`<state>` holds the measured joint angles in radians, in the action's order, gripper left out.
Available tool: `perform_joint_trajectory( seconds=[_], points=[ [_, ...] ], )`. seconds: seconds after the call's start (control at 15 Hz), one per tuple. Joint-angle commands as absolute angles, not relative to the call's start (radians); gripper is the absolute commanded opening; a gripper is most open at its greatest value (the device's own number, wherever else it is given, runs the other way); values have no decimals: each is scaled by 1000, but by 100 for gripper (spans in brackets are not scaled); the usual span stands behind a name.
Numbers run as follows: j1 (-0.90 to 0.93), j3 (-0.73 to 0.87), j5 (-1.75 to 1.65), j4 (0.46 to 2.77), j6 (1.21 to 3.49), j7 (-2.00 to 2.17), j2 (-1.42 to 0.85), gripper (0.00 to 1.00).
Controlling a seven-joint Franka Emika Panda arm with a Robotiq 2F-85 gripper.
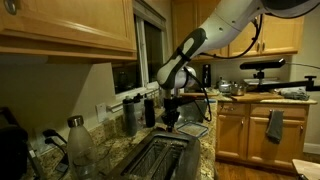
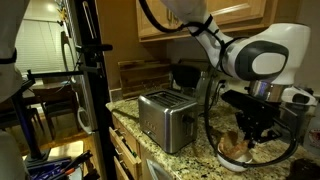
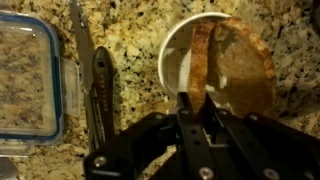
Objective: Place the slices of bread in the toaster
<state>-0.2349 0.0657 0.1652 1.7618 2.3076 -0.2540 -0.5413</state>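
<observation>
In an exterior view the gripper (image 1: 172, 120) hangs low beyond the toaster (image 1: 160, 158). In an exterior view it is well beside the toaster (image 2: 165, 120), just above the worktop (image 2: 190, 152). In the wrist view the gripper (image 3: 190, 98) pinches an upright slice of bread (image 3: 200, 55). A second slice (image 3: 245, 70) leans in the bowl (image 3: 172, 60).

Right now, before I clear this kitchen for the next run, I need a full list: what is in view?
bread: two slices, golden-brown, in the bowl; one stands on edge
bowl: one, white, on the counter near the toaster
toaster: one, silver, on the counter
container: one, clear with blue rim, on the counter
utensils: two, one metal, one with a dark handle, between container and bowl
clear bottle: one, beside the toaster
dark bottles: two, by the window
counter: one, speckled granite
cabinets: wooden, above the counter
arm: one, white, over the bowl
gripper: one, black, closed on the upright slice
</observation>
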Motion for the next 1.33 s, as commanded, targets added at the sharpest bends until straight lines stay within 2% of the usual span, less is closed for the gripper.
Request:
perform_joint_trajectory(
  seconds=[0.0, 1.27],
  points=[
    [-234, 70, 150, 1757, 2301, -225, -516, 10],
    [-206, 90, 57, 1754, 2310, -211, -502, 10]
  ],
)
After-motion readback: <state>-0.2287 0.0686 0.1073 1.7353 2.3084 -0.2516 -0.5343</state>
